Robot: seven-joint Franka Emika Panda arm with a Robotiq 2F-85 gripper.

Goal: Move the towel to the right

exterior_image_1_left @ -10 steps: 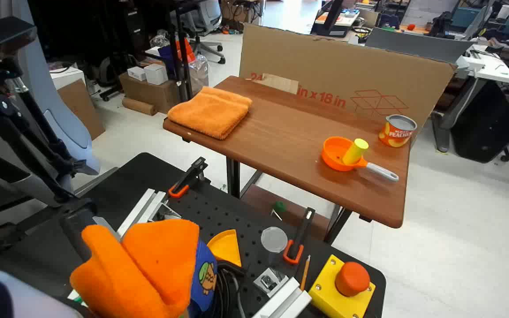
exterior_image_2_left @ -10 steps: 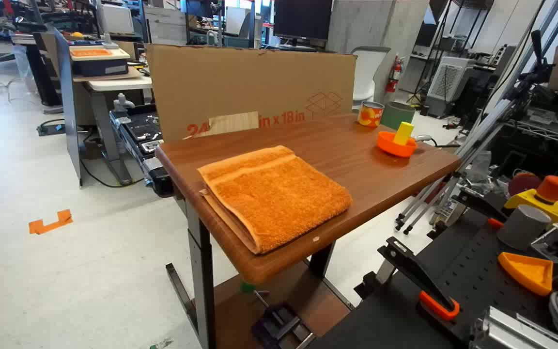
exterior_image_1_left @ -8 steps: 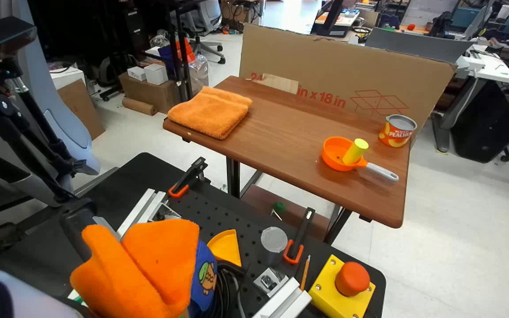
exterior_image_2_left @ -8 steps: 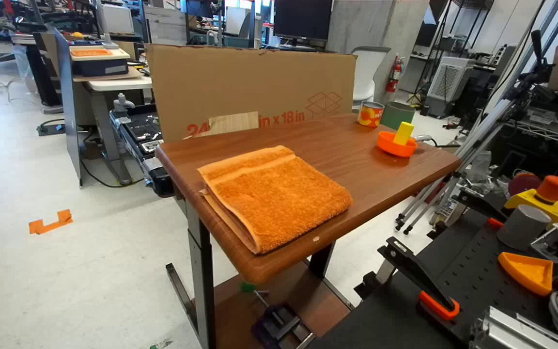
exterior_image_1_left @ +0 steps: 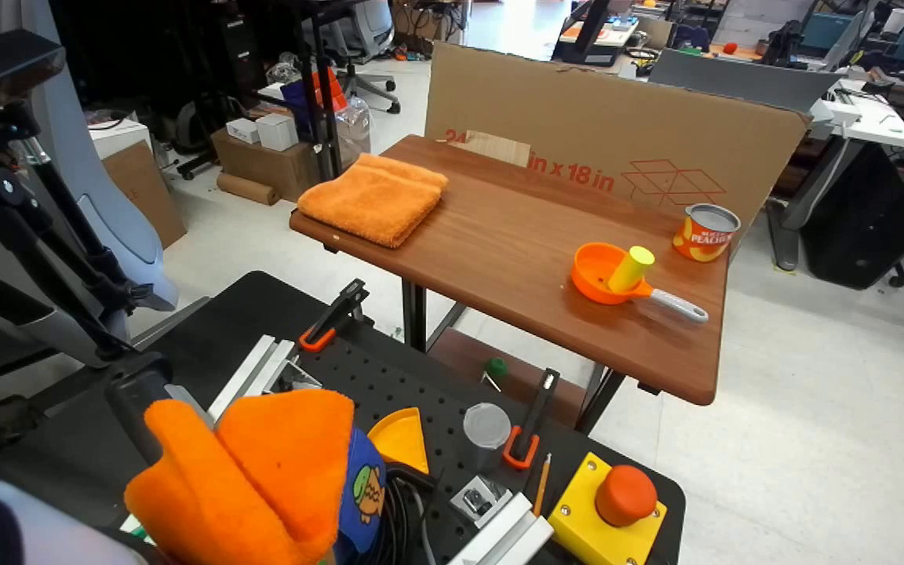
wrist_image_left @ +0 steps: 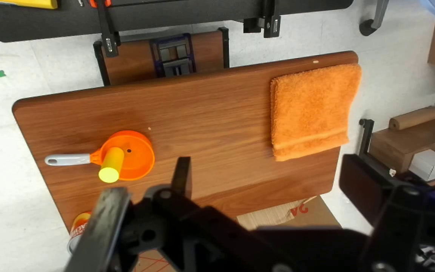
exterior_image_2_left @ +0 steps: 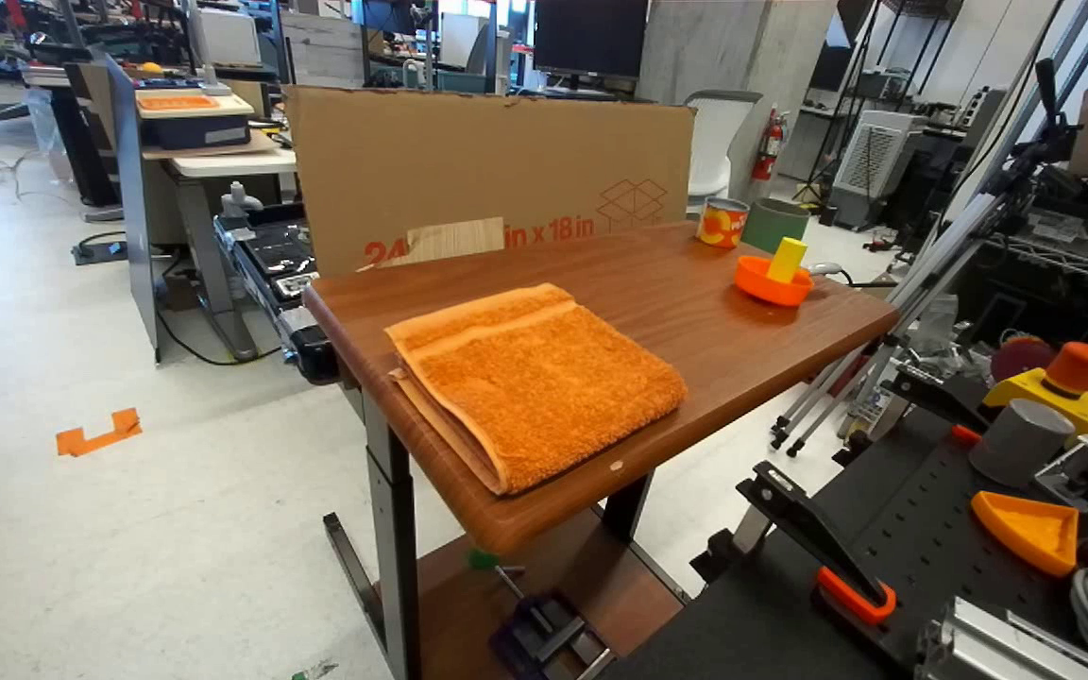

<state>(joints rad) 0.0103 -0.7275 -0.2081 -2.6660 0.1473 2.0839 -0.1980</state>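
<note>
The towel [exterior_image_1_left: 373, 200] is a flat folded orange cloth lying on the brown table. It also shows in an exterior view [exterior_image_2_left: 544, 387] near the table's near end and in the wrist view [wrist_image_left: 312, 109] at upper right. My gripper [wrist_image_left: 269, 166] shows only in the wrist view. Its two dark fingers stand wide apart with nothing between them. It hangs above the table, apart from the towel, which lies beyond the fingertips in the picture. The gripper is out of view in both exterior views.
An orange pan [exterior_image_1_left: 597, 271] with a yellow cylinder [exterior_image_1_left: 631, 269] stands at the table's opposite end, beside a peach can [exterior_image_1_left: 705, 233]. A cardboard sheet [exterior_image_1_left: 617, 125] stands along the table's far edge. A black bench [exterior_image_1_left: 389, 377] carries clamps, a yellow button box [exterior_image_1_left: 609, 510] and bulky orange fabric [exterior_image_1_left: 264, 479].
</note>
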